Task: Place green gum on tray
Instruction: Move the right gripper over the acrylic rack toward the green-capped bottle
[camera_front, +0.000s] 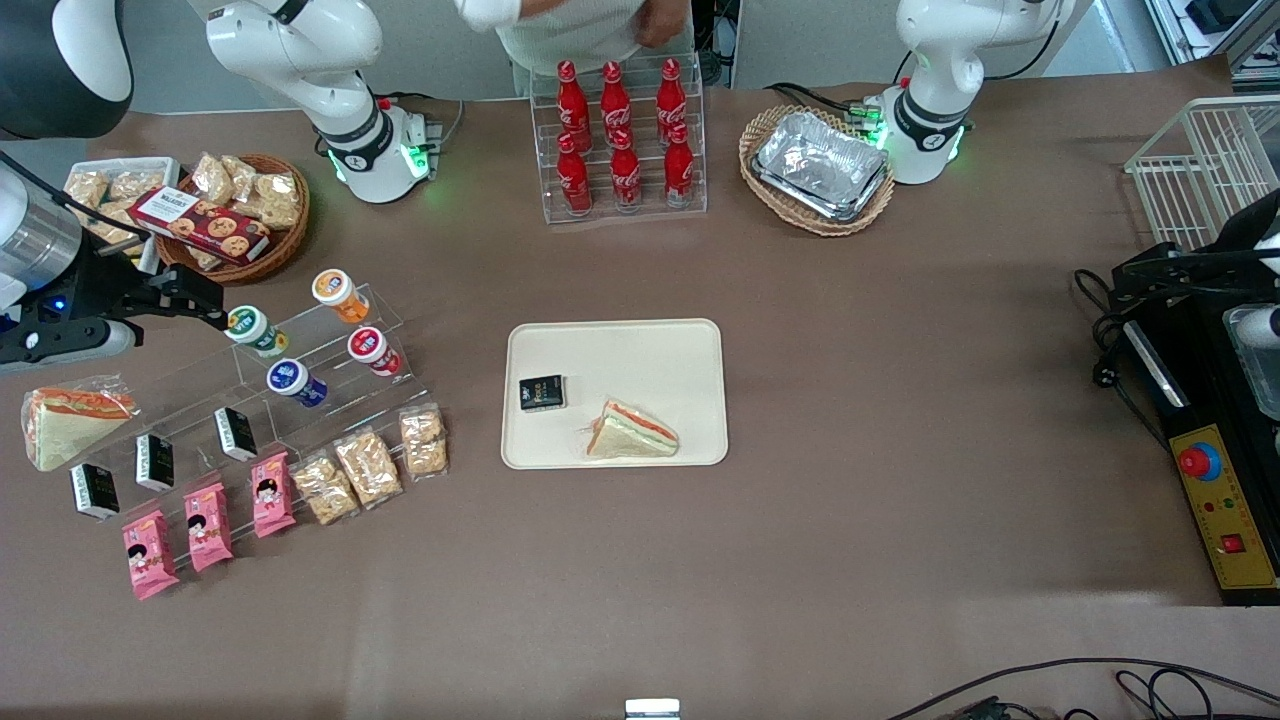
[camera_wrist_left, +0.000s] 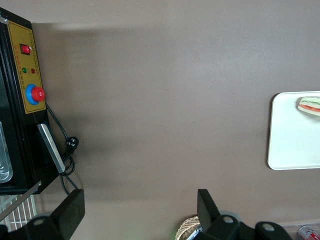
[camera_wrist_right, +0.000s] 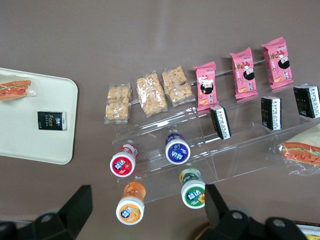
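since the hand (camera_front: 205, 305) hovers wide open and empty high above the green gum (camera_front: 252, 331), a sloppy approach could knock the orange-capped bottle (camera_front: 338, 294) nearby.

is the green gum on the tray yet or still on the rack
Still on the clear rack: the green gum sits there, open claw high above it; the tray holds none.

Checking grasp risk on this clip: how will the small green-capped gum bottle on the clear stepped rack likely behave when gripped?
The green-capped white gum bottle looks like rigid plastic, so it probably won't deform. Its round body may slip or roll if nudged off the clear acrylic stepped rack. It seems light and easy to knock. The gripper is open high above it, not touching.
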